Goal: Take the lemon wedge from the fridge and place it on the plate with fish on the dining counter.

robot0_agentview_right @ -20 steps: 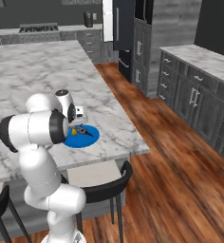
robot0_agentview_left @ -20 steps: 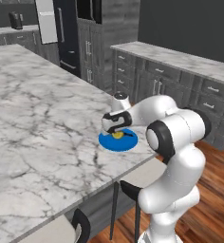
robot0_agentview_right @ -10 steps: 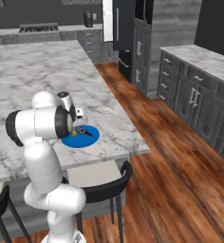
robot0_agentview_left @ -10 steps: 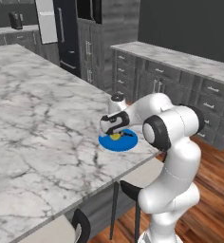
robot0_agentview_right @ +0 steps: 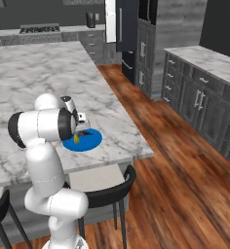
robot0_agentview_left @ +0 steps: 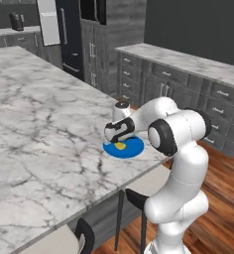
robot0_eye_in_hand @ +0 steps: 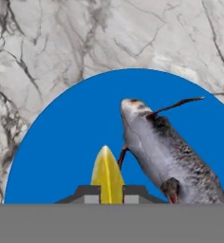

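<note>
The gripper (robot0_eye_in_hand: 106, 193) sits low over the plate (robot0_eye_in_hand: 61, 156), jaws nearly closed with the lemon wedge (robot0_eye_in_hand: 107, 173) between the tips, just beside the fish (robot0_eye_in_hand: 166, 156). Judgement: open fully and lift straight up, so the wedge drops clear of the fish. Nothing else crowds the counter (robot0_agentview_left: 34, 129); the fridge (robot0_agentview_right: 128, 34) stands well apart

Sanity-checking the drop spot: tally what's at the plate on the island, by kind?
Blue plate: 1
Fish: 1, lying on the plate
Lemon wedge: 1, yellow, between the fingers over the plate
Total: 3
</note>
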Controlling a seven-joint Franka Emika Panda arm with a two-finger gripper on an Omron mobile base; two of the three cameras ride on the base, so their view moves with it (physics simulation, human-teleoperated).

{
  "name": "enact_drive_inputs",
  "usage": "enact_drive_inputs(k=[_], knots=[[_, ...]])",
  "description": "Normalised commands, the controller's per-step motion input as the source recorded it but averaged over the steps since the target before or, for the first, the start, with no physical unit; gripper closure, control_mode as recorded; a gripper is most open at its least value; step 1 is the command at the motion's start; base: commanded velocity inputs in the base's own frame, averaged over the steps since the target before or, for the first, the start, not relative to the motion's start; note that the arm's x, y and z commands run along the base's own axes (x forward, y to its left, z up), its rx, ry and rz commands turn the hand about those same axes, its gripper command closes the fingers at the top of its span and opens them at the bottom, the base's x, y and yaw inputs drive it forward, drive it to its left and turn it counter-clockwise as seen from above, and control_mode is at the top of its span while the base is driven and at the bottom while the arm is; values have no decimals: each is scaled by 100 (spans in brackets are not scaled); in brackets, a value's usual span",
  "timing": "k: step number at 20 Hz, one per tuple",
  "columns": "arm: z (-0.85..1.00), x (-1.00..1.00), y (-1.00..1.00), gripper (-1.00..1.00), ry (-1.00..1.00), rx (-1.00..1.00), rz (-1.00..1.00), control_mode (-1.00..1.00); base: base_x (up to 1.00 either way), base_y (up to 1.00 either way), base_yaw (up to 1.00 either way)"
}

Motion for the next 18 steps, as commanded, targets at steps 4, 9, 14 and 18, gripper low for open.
enact_drive_inputs(k=[4, 9, 14, 18], knots=[[42, -5, 5, -100, -6, 0, -1, -100, 0, 0, 0], [100, -87, 28, -100, -18, 0, -7, -100, 0, 0, 0], [100, -100, 0, -100, -1, 23, -6, -100, 0, 0, 0], [100, -100, 0, -100, -6, 16, -4, -100, 0, 0, 0]])
